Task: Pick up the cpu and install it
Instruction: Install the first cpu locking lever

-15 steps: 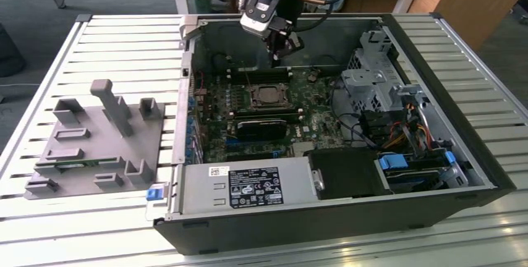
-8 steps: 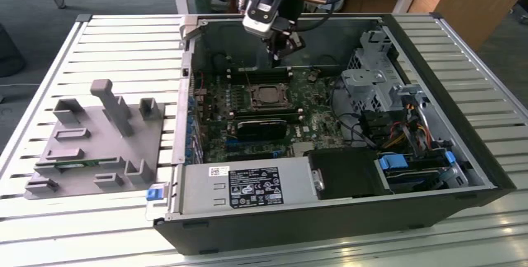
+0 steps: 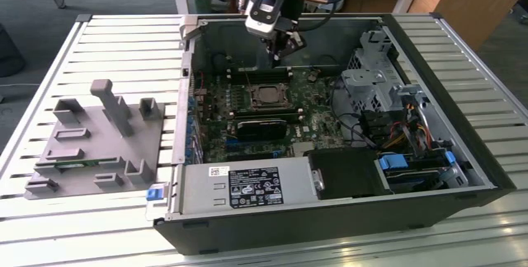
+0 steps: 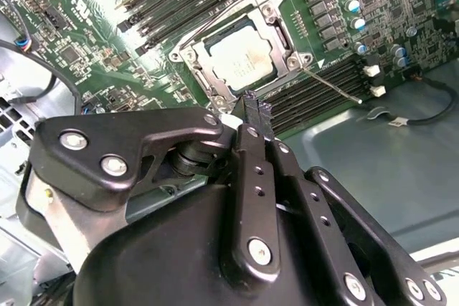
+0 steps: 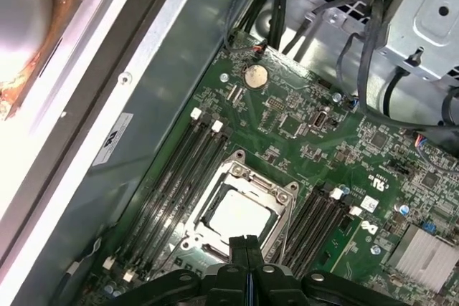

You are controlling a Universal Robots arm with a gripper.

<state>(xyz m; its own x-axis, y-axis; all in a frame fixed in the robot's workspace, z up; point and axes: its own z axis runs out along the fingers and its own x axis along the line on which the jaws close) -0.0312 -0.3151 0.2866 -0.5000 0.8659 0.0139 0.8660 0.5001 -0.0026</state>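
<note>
Hovering with fingers pressed together and empty, the gripper [image 5: 246,243] sits above the cpu [image 5: 237,213], seated square in its socket [image 5: 188,228].

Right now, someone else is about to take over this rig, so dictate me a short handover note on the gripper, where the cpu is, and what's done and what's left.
Gripper: fingers pressed together, holding nothing, hovering above the motherboard just beside the socket in both wrist views.
The cpu, a small flat square chip with a silver-grey metal top, lies flat in the metal socket frame on the green motherboard inside the open computer case.
Done: the chip has been picked up and set in the socket.
Left: the thin wire retention lever beside the socket looks swung out rather than latched, so the chip seems placed but not yet locked down. Check its seating.
</note>
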